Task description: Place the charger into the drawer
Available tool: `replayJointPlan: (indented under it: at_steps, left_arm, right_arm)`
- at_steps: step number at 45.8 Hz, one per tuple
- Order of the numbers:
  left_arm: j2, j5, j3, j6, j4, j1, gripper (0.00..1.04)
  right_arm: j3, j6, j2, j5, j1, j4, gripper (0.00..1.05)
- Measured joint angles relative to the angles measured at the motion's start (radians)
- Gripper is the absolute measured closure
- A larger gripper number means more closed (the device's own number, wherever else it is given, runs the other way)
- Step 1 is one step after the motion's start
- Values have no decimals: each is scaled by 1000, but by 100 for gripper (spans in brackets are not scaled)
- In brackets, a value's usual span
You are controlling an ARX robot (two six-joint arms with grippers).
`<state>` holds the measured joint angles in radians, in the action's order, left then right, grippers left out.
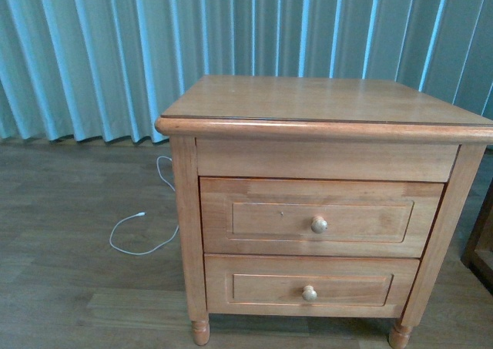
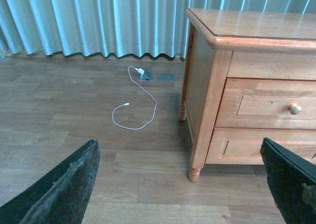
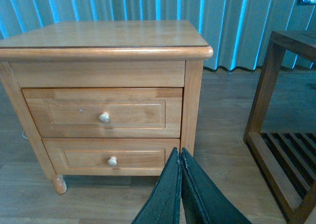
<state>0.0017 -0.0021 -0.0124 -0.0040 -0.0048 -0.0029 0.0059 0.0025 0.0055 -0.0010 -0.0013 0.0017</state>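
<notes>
The drawer (image 1: 254, 199) is the taller upper one of a honey-coloured wooden nightstand (image 1: 308, 102). It is closed, with a round knob (image 1: 319, 224) and a small dark dot on its panel. It also shows in the left wrist view (image 2: 261, 108) and the right wrist view (image 3: 64, 112). The charger is in view in the left wrist view, white and plugged into the floor socket. My left gripper (image 2: 180, 184) is open and empty above the floor, left of the nightstand's front leg. My right gripper (image 3: 180, 184) is shut and empty, low in front of the nightstand's right corner. Neither arm shows in the front view.
The shorter lower drawer (image 1: 262, 287) is closed. A thin white cable (image 2: 143, 110) loops on the wood floor left of the nightstand, running to a floor socket (image 2: 145, 74). A dark wooden rack (image 3: 276, 135) stands to the right. Blue-green curtains (image 1: 92, 48) hang behind.
</notes>
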Motion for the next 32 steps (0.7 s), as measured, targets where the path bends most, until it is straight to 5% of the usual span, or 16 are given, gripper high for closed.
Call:
replayJointPlan:
  at_steps: [18, 32]
  left_arm:
    - [0, 0, 0, 0, 0, 0, 6]
    - [0, 0, 0, 0, 0, 0, 6]
  right_arm:
    - [0, 0, -1, 0, 0, 0, 103]
    - [0, -2, -1, 0, 0, 0, 42]
